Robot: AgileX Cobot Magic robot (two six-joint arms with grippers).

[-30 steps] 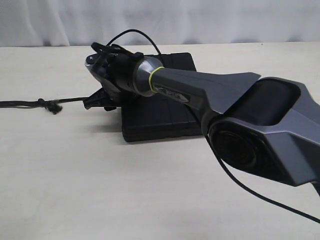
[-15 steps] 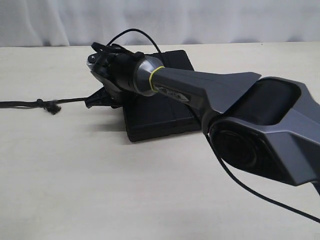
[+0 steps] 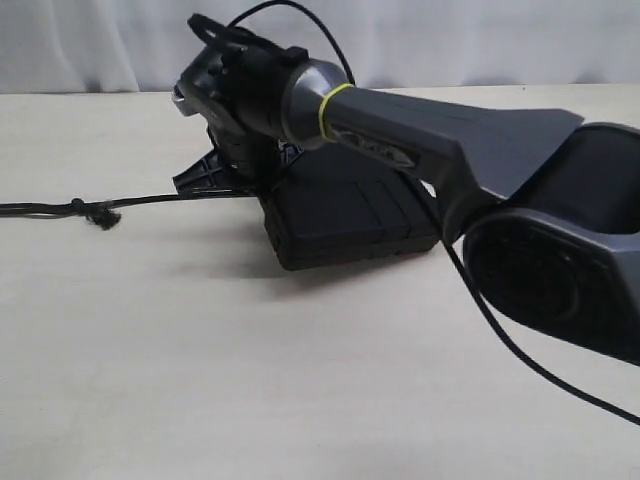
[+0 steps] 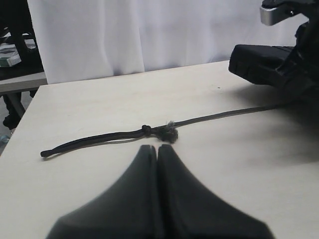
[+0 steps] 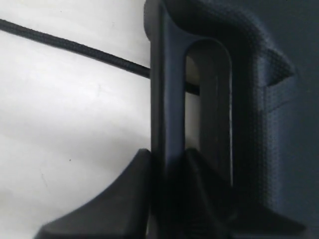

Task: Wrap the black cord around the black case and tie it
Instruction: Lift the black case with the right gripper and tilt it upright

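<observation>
Right gripper (image 3: 213, 172) (image 5: 162, 167), on the end of the big grey arm (image 3: 470, 140) that reaches in across the scene: jaws clamped on the thin bar of the black case (image 3: 350, 215) (image 5: 259, 99), the strip between its short edge and the slot-shaped handle cutout, with one finger outside the edge and one inside the slot. Left gripper (image 4: 157, 149): fingers pressed flat together, holding nothing, well above the table, with the cord's knot ahead and below. Table (image 3: 250, 380): pale, wood-toned, matte, with a white curtain (image 3: 480, 40) behind it. The case is a flat rectangular box of matte black plastic with a fine pebbled grain up close and ribbing on the lid. It sits tilted, the handle end up off the table in the right gripper's hold and the far end down. Black cord (image 3: 150, 201) (image 4: 219, 115) (image 5: 75, 46): thin, braided, lying nearly straight on the table from the left side of the exterior view to the raised handle end, where it passes under the bar and shows again through the slot. Frayed knot (image 3: 100, 215) (image 4: 167, 132): a fuzzy tuft well away from the case. Beyond it the cord doubles up and ends in a small knotted tip (image 4: 45, 153). A narrow yellow band (image 3: 335, 105) circles the arm near the wrist.
</observation>
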